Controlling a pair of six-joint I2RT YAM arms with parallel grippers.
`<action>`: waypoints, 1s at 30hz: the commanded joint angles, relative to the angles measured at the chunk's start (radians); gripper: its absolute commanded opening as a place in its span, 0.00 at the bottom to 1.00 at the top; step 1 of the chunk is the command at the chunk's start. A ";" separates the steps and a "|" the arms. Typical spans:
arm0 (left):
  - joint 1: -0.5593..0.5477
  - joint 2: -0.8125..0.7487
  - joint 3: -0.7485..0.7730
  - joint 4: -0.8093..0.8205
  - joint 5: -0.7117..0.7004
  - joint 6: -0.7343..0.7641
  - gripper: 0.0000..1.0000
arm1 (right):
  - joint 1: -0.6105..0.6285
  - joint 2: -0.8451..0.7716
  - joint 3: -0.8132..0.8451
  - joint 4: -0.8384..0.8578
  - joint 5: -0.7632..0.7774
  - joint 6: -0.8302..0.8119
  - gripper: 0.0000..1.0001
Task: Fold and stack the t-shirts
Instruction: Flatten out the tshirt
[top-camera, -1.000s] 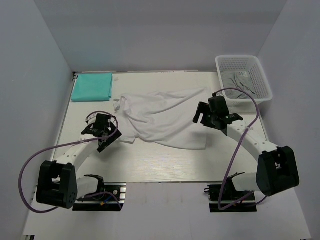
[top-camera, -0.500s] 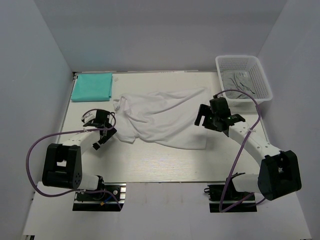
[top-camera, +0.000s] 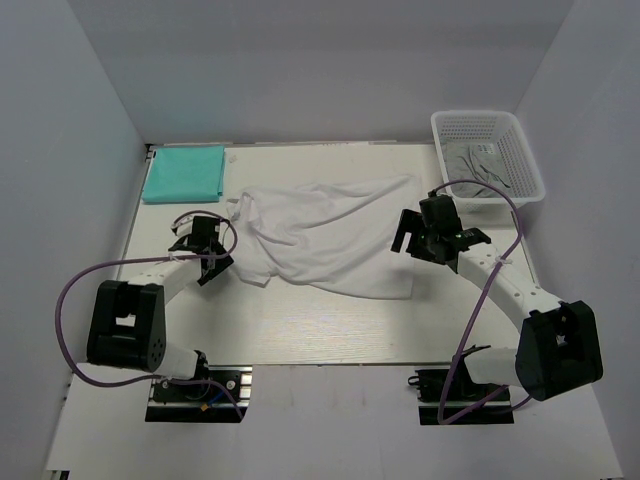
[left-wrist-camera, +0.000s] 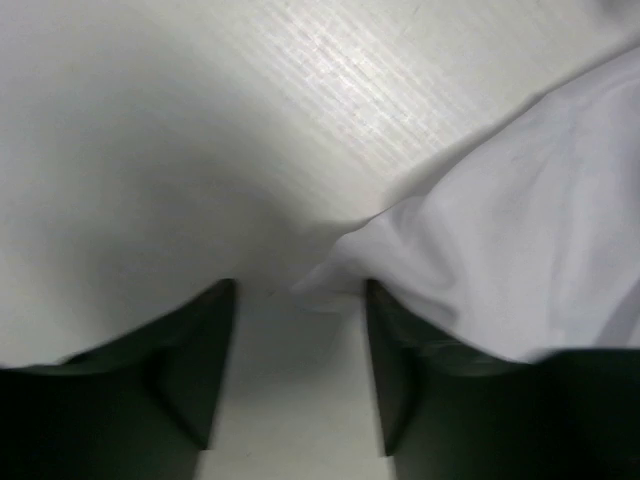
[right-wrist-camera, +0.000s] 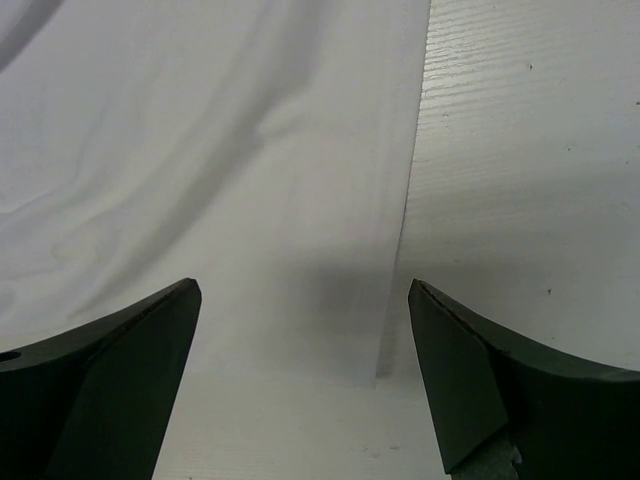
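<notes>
A crumpled white t-shirt (top-camera: 325, 238) lies spread across the middle of the table. A folded teal t-shirt (top-camera: 184, 172) rests at the back left corner. My left gripper (top-camera: 216, 262) is low at the white shirt's left edge. In the left wrist view a corner of the white t-shirt (left-wrist-camera: 500, 230) reaches just between the tips of the left gripper (left-wrist-camera: 300, 300), and cloth lies beneath the right finger (left-wrist-camera: 400, 380); a gap still shows between the jaws. My right gripper (top-camera: 404, 236) hovers wide open over the shirt's right edge (right-wrist-camera: 250, 150), with nothing between the fingers of the right gripper (right-wrist-camera: 300, 290).
A white mesh basket (top-camera: 520, 150) holding grey cloth stands at the back right. Bare tabletop (top-camera: 300, 330) runs along the near side in front of the shirt. Walls close in the table on the left, back and right.
My left gripper has swung up and in toward the white shirt's left corner, and its jaws have narrowed. The right gripper shifted slightly right and stays wide open.
</notes>
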 joint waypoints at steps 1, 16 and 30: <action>0.003 0.061 0.024 0.016 0.034 0.017 0.56 | -0.012 -0.012 0.012 -0.004 0.020 -0.003 0.90; -0.009 -0.115 -0.046 -0.032 0.051 0.008 0.00 | -0.014 -0.076 -0.083 -0.162 -0.014 0.027 0.90; -0.009 -0.296 -0.125 -0.020 0.137 -0.003 0.00 | -0.007 -0.004 -0.261 0.118 -0.204 -0.040 0.70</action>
